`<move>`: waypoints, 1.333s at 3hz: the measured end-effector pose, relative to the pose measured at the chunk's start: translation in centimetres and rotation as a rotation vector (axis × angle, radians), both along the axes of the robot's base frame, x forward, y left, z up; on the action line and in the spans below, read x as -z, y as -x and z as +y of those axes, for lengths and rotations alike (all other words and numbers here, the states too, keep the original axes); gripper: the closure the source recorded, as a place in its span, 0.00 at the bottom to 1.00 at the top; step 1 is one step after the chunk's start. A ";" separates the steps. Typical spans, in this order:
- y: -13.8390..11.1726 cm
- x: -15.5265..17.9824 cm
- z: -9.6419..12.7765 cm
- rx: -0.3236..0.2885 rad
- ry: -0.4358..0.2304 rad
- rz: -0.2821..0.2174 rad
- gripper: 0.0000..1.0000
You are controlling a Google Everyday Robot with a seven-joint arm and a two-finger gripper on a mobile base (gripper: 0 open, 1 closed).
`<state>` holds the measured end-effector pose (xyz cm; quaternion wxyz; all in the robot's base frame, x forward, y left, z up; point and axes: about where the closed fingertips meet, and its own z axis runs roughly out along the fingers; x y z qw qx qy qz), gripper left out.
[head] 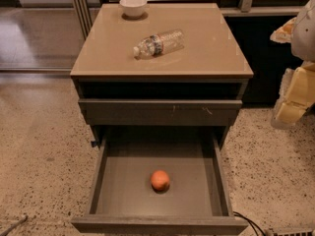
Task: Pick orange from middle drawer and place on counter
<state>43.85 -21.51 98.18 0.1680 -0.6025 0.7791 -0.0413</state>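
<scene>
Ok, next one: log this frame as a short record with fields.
fruit: small round orange fruit, on the drawer floor, near the middle
drawer: wide dark grey middle drawer, pulled out
counter: glossy tan counter top, bearing a white bowl at the back left and a clear plastic bottle on its side
gripper: pale gripper at the right edge of view, right of the counter top, apart from the fruit

Pale arm (306, 31) and tool (290, 107) at the far right edge
</scene>
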 end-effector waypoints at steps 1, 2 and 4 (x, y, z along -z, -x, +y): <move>0.0 0.3 0.2 -0.010 0.004 -0.003 0.00; 0.4 2.6 0.9 -0.054 -0.005 0.002 0.00; 1.4 8.7 2.9 -0.130 -0.015 0.033 0.00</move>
